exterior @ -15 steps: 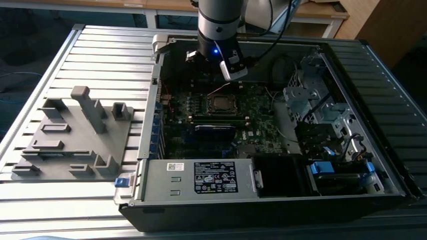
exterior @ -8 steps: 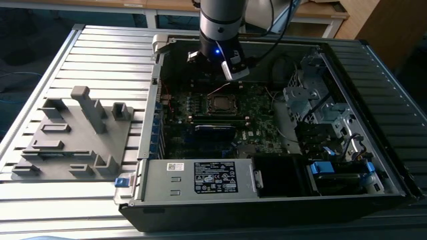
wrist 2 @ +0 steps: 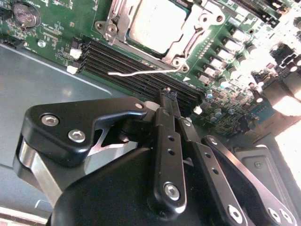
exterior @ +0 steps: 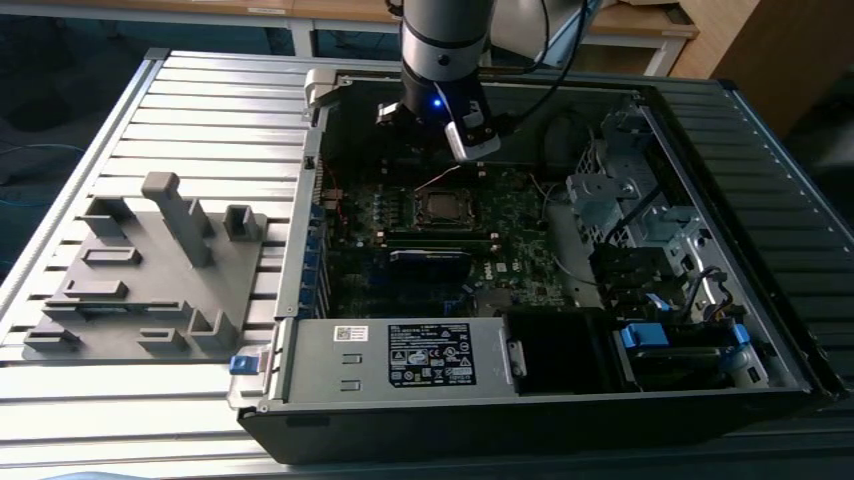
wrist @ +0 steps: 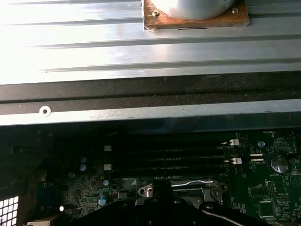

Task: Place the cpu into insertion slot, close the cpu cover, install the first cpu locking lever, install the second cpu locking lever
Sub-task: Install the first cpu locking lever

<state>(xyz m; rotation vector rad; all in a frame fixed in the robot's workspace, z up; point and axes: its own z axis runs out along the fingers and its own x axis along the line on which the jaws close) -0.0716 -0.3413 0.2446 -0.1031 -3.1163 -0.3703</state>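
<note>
The cpu (wrist 2: 155, 21) lies in the insertion slot (exterior: 445, 207) on the green motherboard, its silver face showing. The silvery cpu cover (wrist 2: 200, 26) lies down around it as a frame. One thin wire locking lever (wrist 2: 141, 72) juts out along the socket's edge by the black memory slots (wrist 2: 127, 59); whether it is hooked I cannot tell. My gripper (wrist 2: 168, 94) hovers just off the socket on the memory-slot side, black fingers (wrist 2: 164, 122) shut together with nothing between them. In the exterior view the gripper (exterior: 467, 140) hangs over the board behind the socket.
The open computer case (exterior: 534, 400) lies on a slatted metal table (exterior: 200, 110). A grey plastic fixture (exterior: 147, 270) stands at the exterior view's left. Drive cages and cables (exterior: 641, 220) crowd the case's right side, and a power supply (exterior: 400, 355) sits at the front.
</note>
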